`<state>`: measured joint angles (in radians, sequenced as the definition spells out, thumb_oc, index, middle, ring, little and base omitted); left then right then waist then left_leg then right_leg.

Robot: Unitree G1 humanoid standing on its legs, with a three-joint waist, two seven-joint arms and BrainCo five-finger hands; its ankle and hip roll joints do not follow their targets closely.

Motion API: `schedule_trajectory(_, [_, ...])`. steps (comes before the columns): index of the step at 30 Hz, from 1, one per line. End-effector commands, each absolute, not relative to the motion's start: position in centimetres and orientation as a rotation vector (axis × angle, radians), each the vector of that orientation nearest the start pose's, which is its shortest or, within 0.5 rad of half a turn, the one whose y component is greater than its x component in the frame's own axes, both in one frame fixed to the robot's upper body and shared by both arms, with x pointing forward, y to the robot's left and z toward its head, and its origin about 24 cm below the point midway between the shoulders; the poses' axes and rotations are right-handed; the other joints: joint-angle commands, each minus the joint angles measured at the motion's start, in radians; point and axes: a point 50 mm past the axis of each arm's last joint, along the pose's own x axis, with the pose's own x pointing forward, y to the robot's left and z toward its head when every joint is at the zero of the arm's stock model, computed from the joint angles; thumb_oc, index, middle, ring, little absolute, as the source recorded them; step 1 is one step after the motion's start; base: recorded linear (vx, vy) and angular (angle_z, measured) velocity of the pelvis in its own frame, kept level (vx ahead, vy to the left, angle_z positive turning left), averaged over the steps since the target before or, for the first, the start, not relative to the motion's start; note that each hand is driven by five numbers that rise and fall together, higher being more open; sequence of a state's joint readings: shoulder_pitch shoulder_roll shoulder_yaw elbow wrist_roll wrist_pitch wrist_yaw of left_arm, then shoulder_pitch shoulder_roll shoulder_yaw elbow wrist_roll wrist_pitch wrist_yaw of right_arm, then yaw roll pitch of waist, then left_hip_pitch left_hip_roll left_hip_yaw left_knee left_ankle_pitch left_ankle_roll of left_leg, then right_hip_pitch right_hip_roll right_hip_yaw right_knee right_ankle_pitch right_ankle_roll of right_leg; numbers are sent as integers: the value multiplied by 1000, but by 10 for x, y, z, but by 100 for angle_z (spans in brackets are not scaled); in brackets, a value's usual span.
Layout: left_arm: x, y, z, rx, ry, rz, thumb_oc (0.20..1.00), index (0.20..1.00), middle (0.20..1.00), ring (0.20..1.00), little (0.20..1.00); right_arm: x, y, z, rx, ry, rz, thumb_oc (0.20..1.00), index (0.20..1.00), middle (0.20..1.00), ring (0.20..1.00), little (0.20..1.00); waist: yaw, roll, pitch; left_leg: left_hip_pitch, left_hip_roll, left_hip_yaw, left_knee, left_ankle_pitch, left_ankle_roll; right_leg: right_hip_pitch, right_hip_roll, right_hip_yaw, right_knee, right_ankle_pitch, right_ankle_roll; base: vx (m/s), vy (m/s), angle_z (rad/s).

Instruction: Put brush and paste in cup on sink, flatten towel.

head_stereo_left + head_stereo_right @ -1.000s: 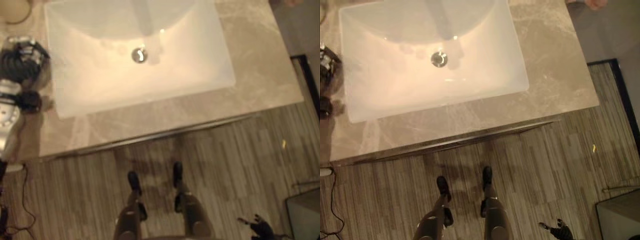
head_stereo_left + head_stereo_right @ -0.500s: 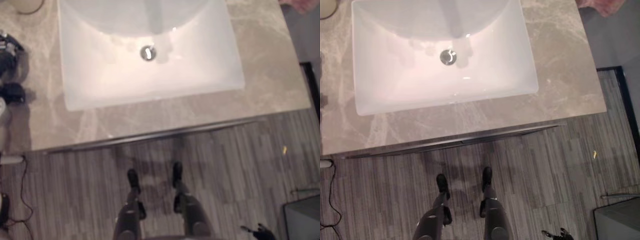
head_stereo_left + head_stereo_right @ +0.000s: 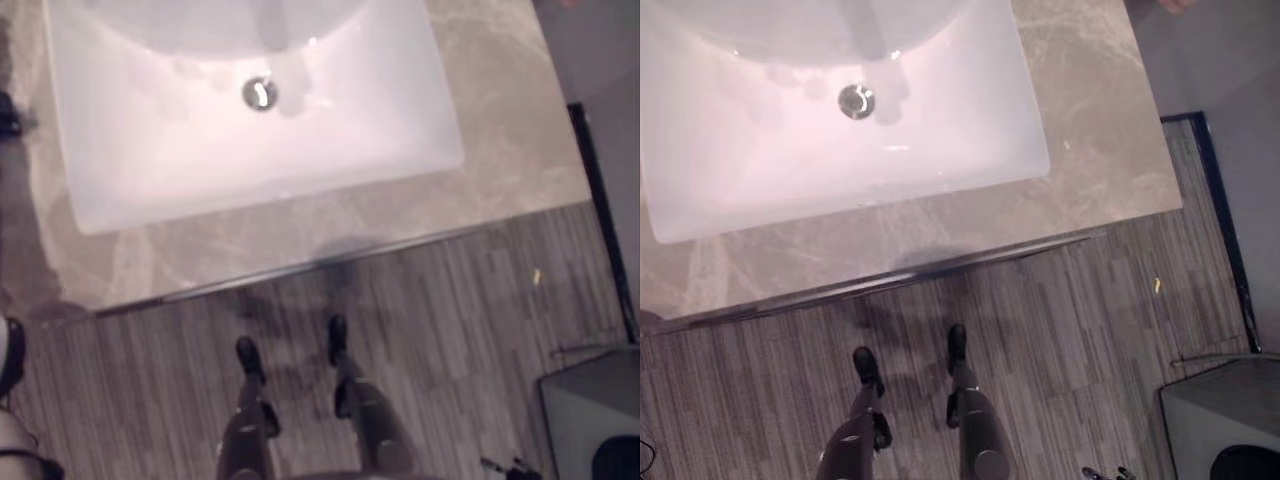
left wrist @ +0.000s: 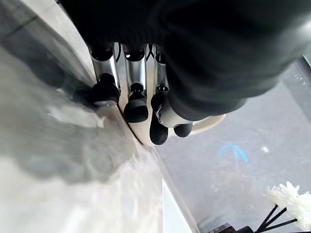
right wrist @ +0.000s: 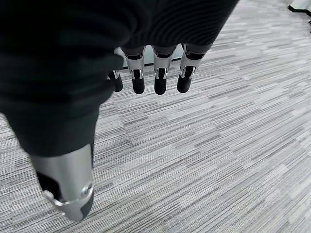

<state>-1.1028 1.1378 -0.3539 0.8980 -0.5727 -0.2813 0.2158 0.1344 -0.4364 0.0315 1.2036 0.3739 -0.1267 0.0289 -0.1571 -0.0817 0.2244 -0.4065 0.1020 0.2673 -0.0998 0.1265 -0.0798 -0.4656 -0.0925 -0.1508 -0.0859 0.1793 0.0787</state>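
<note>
Left eye view: white rectangular ceramic basin with round metal drain, sunk in beige marbled stone counter; grey striped plank floor nearer; dark grey box at near right.

Right eye view: same basin, counter and floor.

Left wrist view: left hand over the counter, fingers curled loosely, grasping nothing, dark tips near a cream round-rimmed vessel, possibly the cup. Brush, paste and towel not identifiable.

Right wrist view: right hand hanging above the floor, fingers relaxed, nearly straight, holding nothing.
</note>
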Motion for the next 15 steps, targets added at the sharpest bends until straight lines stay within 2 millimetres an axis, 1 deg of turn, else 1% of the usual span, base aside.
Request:
schedule_trajectory(1, [315, 380, 354, 428, -603, 669, 200, 200, 200, 200, 200, 20, -336, -128, -109, 1180, -505, 1000, 1000, 1000, 1000, 1000, 8, -8, -22, 25, -1, -42, 13, -58, 0, 37, -23, 2, -1, 13, 84, 0, 0, 0])
schedule_trajectory(5, [314, 380, 366, 414, -624, 693, 200, 200, 200, 200, 200, 26, -335, -128, -95, 1153, -494, 1000, 1000, 1000, 1000, 1000, 2, -10, -20, 12, 1, -45, 13, -58, -1, 26, -19, -1, -1, 16, 85, 0, 0, 0])
schedule_trajectory(11, [311, 378, 384, 423, -651, 721, 200, 200, 200, 200, 200, 27, -329, -130, -82, 1145, -474, 1000, 1000, 1000, 1000, 1000, -4, -15, -14, -12, -2, -47, 13, -56, -2, 1, -18, 5, -1, 27, 91, 7, 5, -2])
schedule_trajectory(15, [311, 377, 388, 422, -658, 728, 200, 200, 200, 200, 200, 26, -328, -130, -82, 1149, -476, 1000, 1000, 1000, 1000, 1000, -5, -13, -13, -25, -6, -48, 13, -55, -2, -12, -16, 9, -1, 33, 93, 0, 5, -1])
